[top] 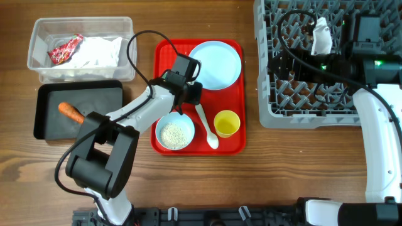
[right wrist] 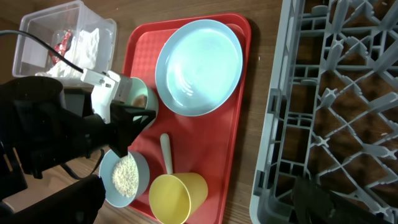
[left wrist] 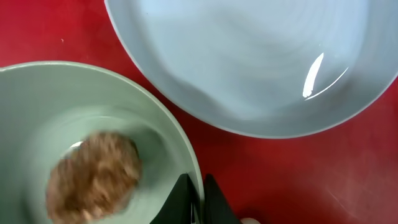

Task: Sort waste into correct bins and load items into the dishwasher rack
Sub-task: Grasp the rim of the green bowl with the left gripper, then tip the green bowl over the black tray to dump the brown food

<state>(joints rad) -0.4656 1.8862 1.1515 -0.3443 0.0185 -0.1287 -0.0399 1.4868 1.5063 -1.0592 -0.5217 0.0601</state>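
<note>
My left gripper (left wrist: 200, 202) is shut on the rim of the pale-green bowl (left wrist: 37, 118), which holds the brown food lump (left wrist: 93, 177) and sits on the red tray (top: 164, 53). In the overhead view the gripper (top: 188, 91) hides this bowl. The light-blue plate (top: 215, 64) lies just beyond it. The light-blue bowl (top: 174, 132) holds the rice (top: 174, 134). The white spoon (top: 206, 125) and yellow cup (top: 227, 123) lie beside it. The clear tub (top: 39, 69) holds the red wrapper (top: 65, 49) and the napkin (top: 97, 51). The black tray (top: 100, 119) holds the carrot piece (top: 71, 112). My right gripper (right wrist: 311, 199) hovers over the grey rack (top: 276, 113); its jaws are barely visible.
The red tray lies between the two bins on the left and the rack on the right. Bare wood table (top: 251, 176) shows in front. The left arm's black cable (top: 135, 44) loops above the tub's corner.
</note>
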